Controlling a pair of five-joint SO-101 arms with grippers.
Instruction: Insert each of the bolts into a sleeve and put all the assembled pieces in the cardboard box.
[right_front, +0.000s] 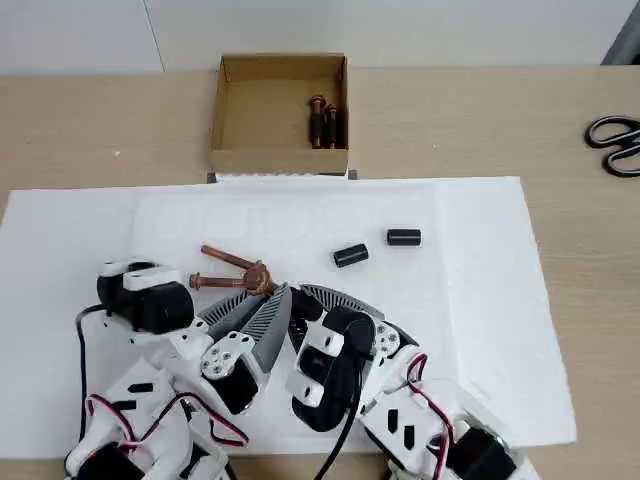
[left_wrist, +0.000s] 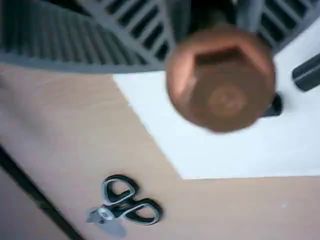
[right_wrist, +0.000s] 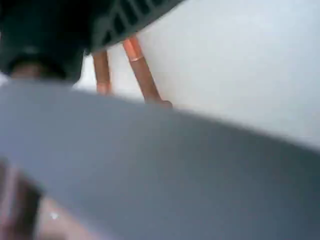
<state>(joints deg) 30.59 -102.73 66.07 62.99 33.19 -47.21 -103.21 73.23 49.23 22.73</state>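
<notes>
1. Near the middle of the sheet, the left gripper (right_front: 272, 296) sits against the meeting ends of two loose bolts (right_front: 228, 260); whether it grips one cannot be told. The right gripper (right_front: 312, 300), just beside it, is equally hard to read.
2. Boxward of the grippers, the bolts' long axes fan leftward, flat on the white paper sheet (right_front: 470, 330); the left arm looks better placed.
3. Nearer the box, two black sleeves (right_front: 351, 255) lie apart.
4. Inside the box rest two assembled pieces (right_front: 324, 122); scissors (right_front: 615, 145) lie well to its right on the wooden table (right_front: 100, 120).
</notes>
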